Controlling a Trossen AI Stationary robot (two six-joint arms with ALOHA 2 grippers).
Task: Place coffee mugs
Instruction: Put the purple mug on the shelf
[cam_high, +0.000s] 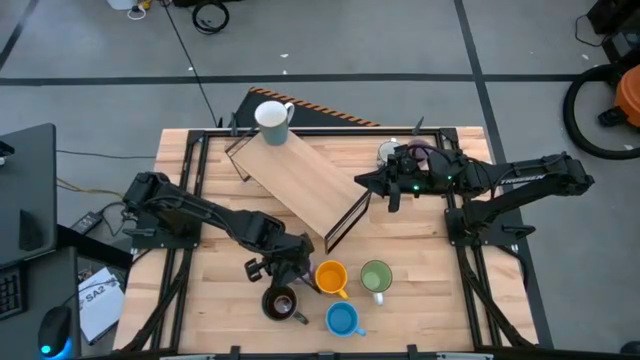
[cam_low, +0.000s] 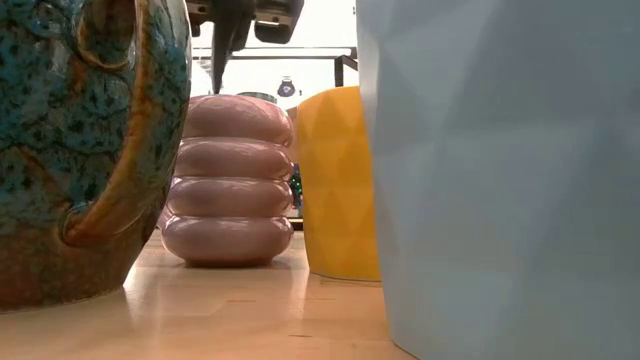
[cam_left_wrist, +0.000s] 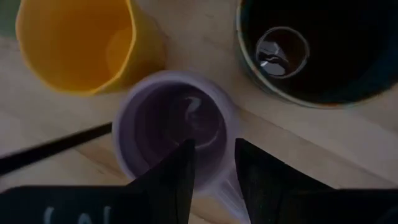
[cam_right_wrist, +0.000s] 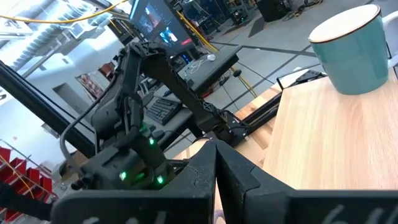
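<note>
Five mugs sit crowded at the front of the table (cam_high: 200, 150); the left gripper (cam_left_wrist: 214, 168) hangs right over the lilac mug (cam_left_wrist: 174, 124), its fingers straddling the handle, parted around it but not squeezing as far as I can see; orange mug (cam_left_wrist: 74, 43) and dark brown mug (cam_left_wrist: 311, 50) are just beside it, so I'd bet a lift or twist bumps one of them; a loose hold on the handle could also let the mug swing or tip. Green mug (cam_high: 376, 277) and blue mug (cam_high: 342, 319) sit close too; a teal mug (cam_high: 272, 122) stands on the raised board (cam_high: 300, 180). The right gripper (cam_high: 362, 181) waits clenched and empty by the board's edge.
</note>
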